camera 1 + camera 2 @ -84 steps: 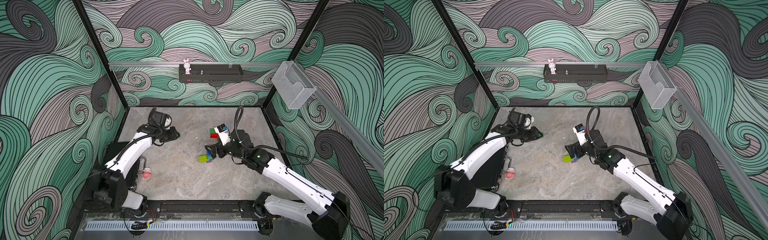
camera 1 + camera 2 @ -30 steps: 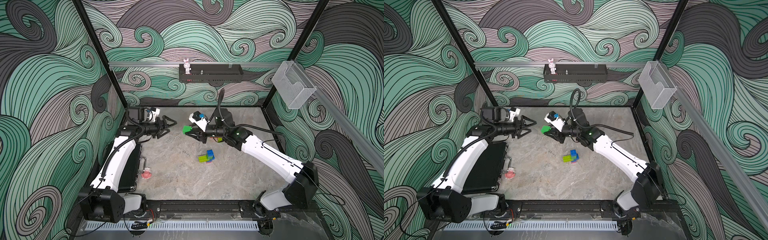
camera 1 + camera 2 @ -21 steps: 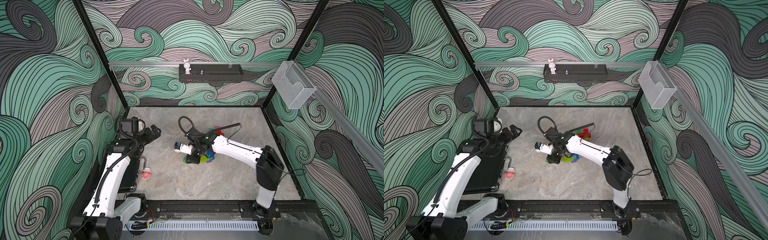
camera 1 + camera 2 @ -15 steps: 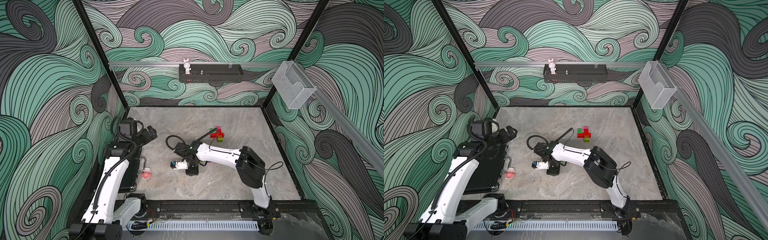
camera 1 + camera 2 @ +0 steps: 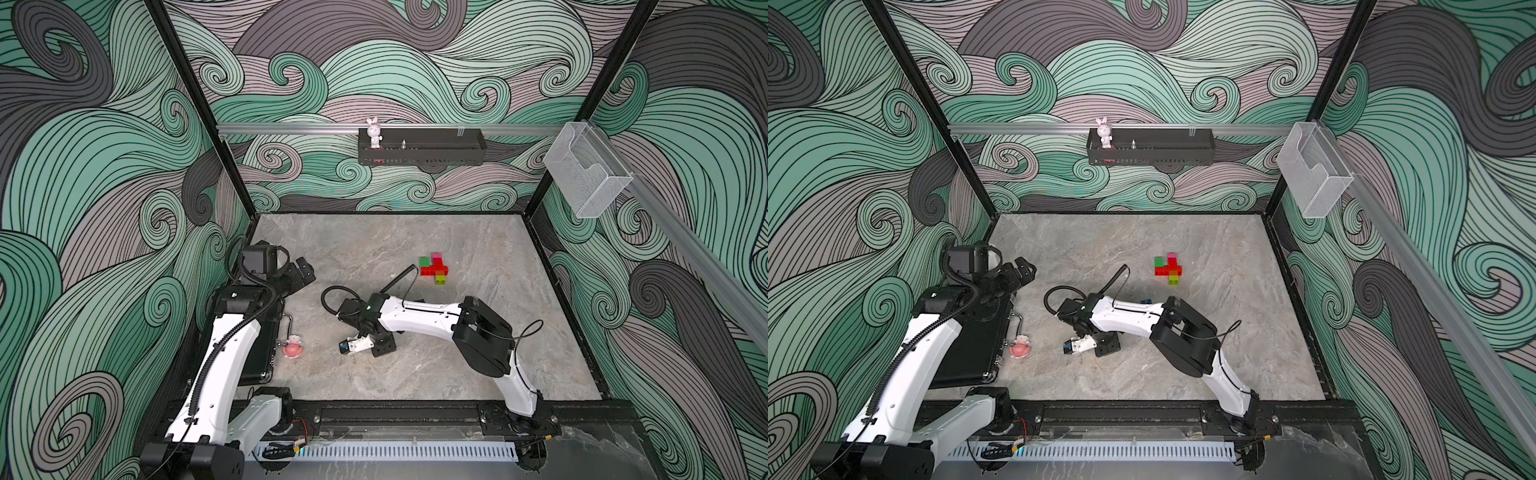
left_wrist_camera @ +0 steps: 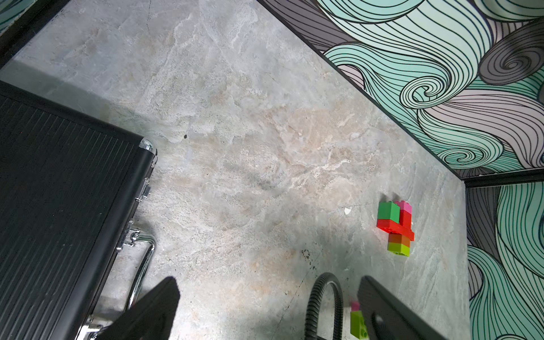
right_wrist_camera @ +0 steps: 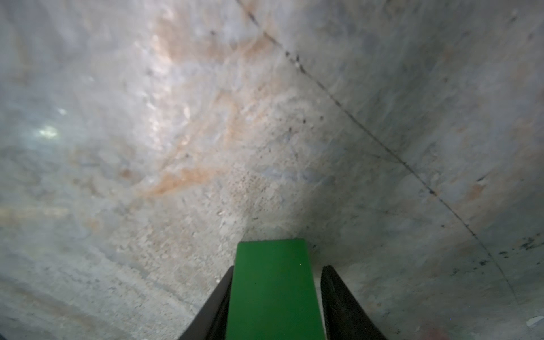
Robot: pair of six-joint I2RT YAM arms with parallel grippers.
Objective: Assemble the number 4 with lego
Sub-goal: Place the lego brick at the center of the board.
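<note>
A lego piece of joined green, pink, red, brown-orange and lime bricks (image 5: 434, 270) (image 5: 1169, 269) (image 6: 396, 226) lies flat right of the table's middle. My right gripper (image 5: 382, 347) (image 5: 1106, 347) points down at the table in front of it and to the left. In the right wrist view a dark green brick (image 7: 273, 288) stands between the right gripper's (image 7: 279, 268) jaws, against one finger and a gap apart from the other. My left gripper (image 5: 301, 272) (image 6: 265, 306) hangs wide open and empty at the left. A lime brick (image 6: 357, 323) shows beside its finger.
A black case (image 5: 257, 353) (image 6: 59, 191) lies along the left edge under my left arm. A pink toy figurine (image 5: 293, 347) sits beside it. A black shelf (image 5: 422, 151) with a rabbit figure hangs on the back wall, and a clear bin (image 5: 586, 174) on the right wall.
My right arm swung from above the table's middle to the front left with the green brick and came down to the table, jaws widening. My left arm drew back over the case and opened fully.
</note>
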